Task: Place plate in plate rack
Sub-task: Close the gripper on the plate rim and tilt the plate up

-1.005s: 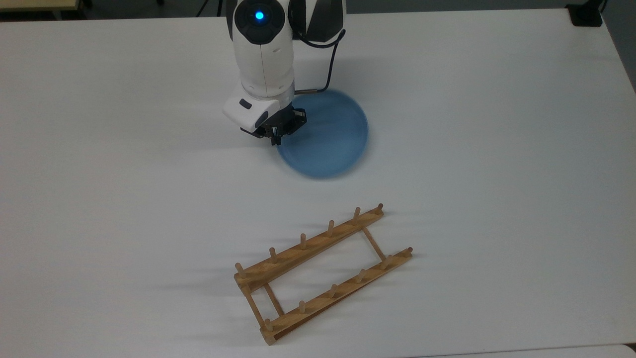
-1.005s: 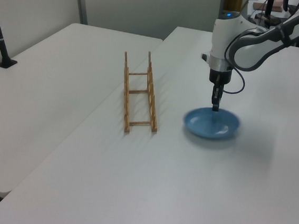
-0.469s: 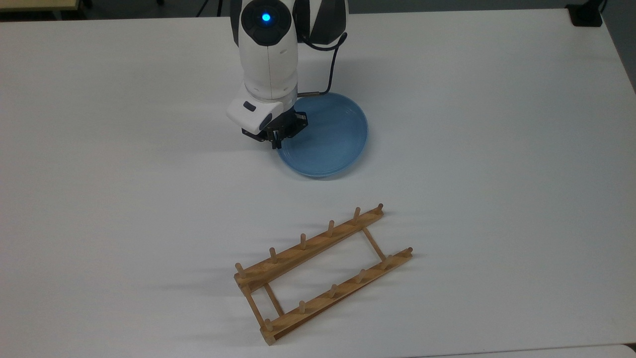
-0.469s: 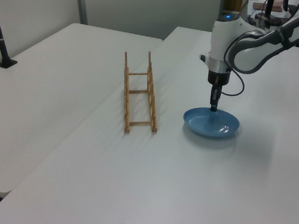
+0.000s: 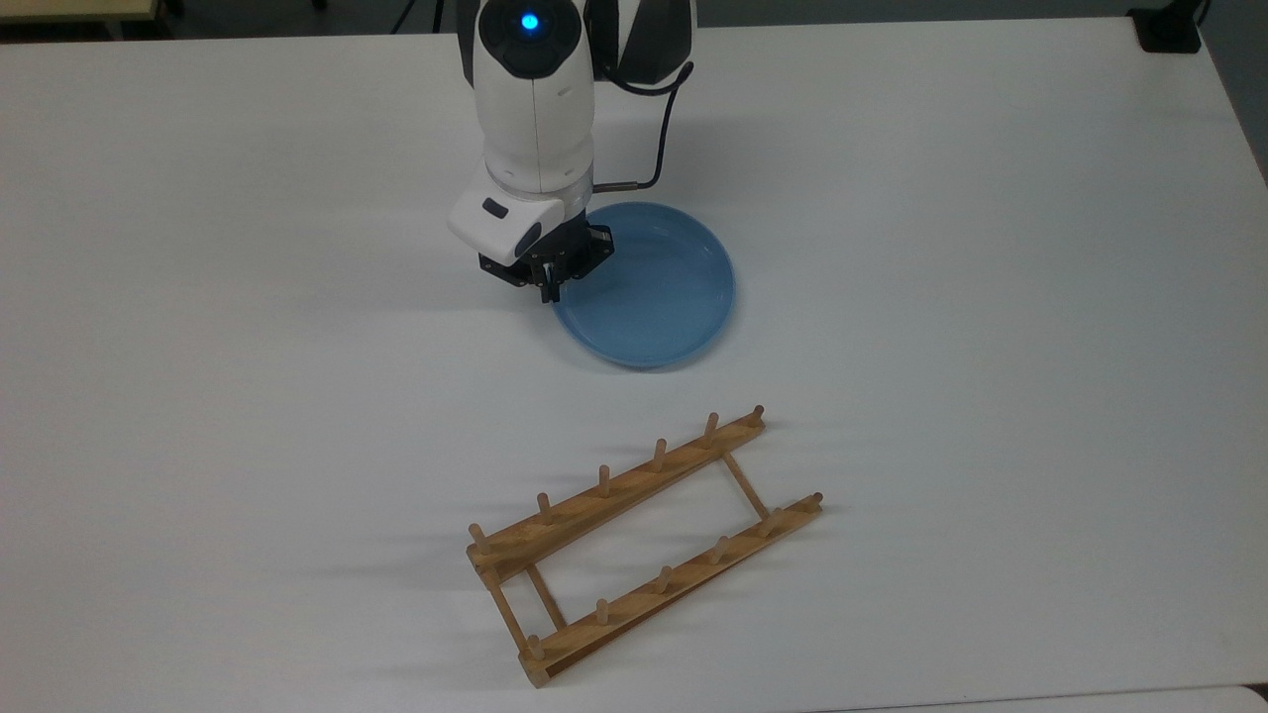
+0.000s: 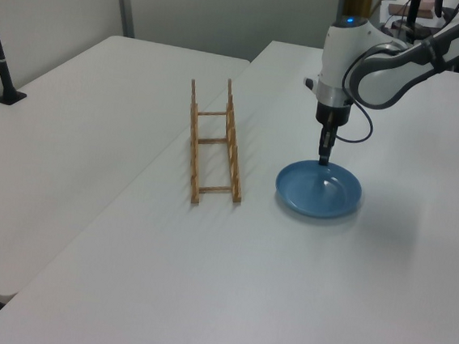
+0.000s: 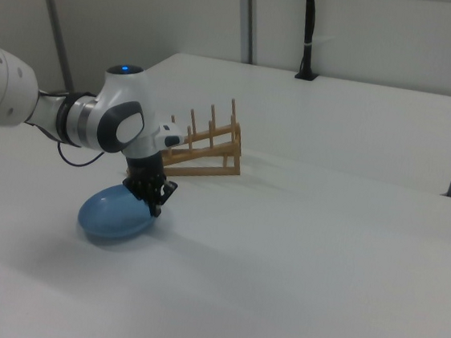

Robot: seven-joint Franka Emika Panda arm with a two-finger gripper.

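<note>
The light-blue plate [image 5: 654, 292] is near the middle of the white table, and my gripper [image 5: 547, 287] is shut on its rim at the top view's left side. In the right view the plate [image 7: 112, 214] tilts, its held edge raised under the gripper [image 7: 155, 206] and its underside showing. The wooden plate rack [image 5: 616, 487] lies flat and unoccupied nearer the top view's bottom edge, pegs up. In the left view the rack [image 6: 232, 140] is left of the plate [image 6: 318, 193], a short gap apart, with the gripper [image 6: 323, 158] pointing straight down.
A black pole on a foot [image 6: 0, 60] stands on the neighbouring table at the left view's left, and the same pole [image 7: 308, 32] rises behind the rack in the right view. A black block [image 5: 1169, 30] sits at the table's far right corner in the top view.
The plate, blurred a second ago, now looks sharp. With the gripper on its rim it has shifted a little toward the rack, and the arm has risen slightly.
</note>
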